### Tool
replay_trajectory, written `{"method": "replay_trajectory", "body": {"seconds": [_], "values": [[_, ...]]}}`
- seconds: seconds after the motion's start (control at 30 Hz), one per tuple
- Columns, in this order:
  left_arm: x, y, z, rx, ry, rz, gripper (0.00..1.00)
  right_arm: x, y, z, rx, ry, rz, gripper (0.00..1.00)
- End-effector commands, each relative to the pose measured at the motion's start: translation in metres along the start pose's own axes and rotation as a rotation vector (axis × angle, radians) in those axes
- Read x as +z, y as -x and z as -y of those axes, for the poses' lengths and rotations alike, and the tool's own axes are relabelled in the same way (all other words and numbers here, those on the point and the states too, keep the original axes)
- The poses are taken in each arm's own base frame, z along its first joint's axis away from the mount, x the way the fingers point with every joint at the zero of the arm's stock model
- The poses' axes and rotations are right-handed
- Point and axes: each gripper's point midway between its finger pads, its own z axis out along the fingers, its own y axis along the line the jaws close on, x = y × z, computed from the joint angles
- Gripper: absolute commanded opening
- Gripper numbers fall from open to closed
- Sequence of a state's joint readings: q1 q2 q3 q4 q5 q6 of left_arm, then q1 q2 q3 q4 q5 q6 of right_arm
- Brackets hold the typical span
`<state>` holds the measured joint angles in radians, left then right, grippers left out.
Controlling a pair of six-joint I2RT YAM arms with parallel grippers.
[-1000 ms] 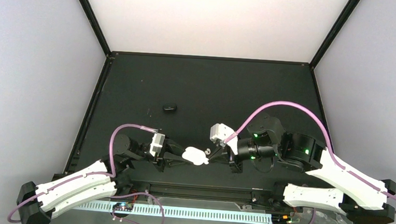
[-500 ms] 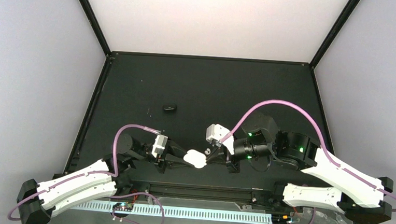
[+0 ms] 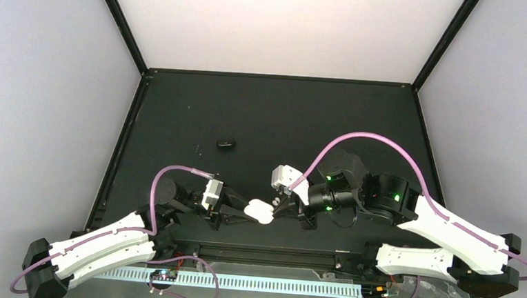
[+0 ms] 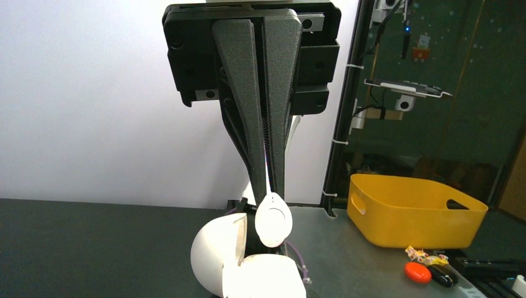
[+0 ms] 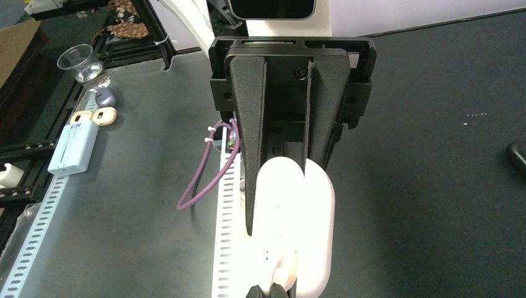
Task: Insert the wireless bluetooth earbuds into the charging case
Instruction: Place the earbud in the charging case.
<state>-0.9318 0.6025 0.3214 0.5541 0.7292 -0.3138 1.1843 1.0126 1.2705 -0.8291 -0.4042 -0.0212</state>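
So the charging case [image 3: 259,211] is up off the counter [image 3: 283,116], hanging between the two arms near the front edge. The right end effector [image 5: 286,198] is clamped on it, one finger on each side of the white shell. The wrist view there shows the case hinged open, with lid and base as two fat lobes side by side.

The left end effector [image 4: 270,196] comes at the case from the other side. Its fingers are pinched together on a single white earbud [image 4: 273,221], which hangs from the very tips. That bud sits right at the open mouth of the case, just above the base and next to the raised lid. I honestly can't tell whether it's touching the case. From the right wrist view it's only a bright blob at the lower end of the case.

There's also a small black object [image 3: 225,144] lying on the counter, well away from the case toward the back left. A yellow bin [image 4: 412,211] shows past the case, off the counter.
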Motion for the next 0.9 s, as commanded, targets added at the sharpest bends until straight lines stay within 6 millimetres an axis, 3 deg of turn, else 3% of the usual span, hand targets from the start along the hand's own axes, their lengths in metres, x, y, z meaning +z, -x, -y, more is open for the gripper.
{"method": "replay_trajectory", "body": {"seconds": [0.0,0.87], "values": [[0.002,0.022,0.012,0.065,-0.044,0.039,0.02,0.001,0.001,-0.001,-0.018,-0.001,0.003,0.01],[0.004,0.027,0.012,0.068,-0.044,0.040,0.02,0.009,-0.010,0.004,-0.034,-0.025,-0.055,0.01]]}}
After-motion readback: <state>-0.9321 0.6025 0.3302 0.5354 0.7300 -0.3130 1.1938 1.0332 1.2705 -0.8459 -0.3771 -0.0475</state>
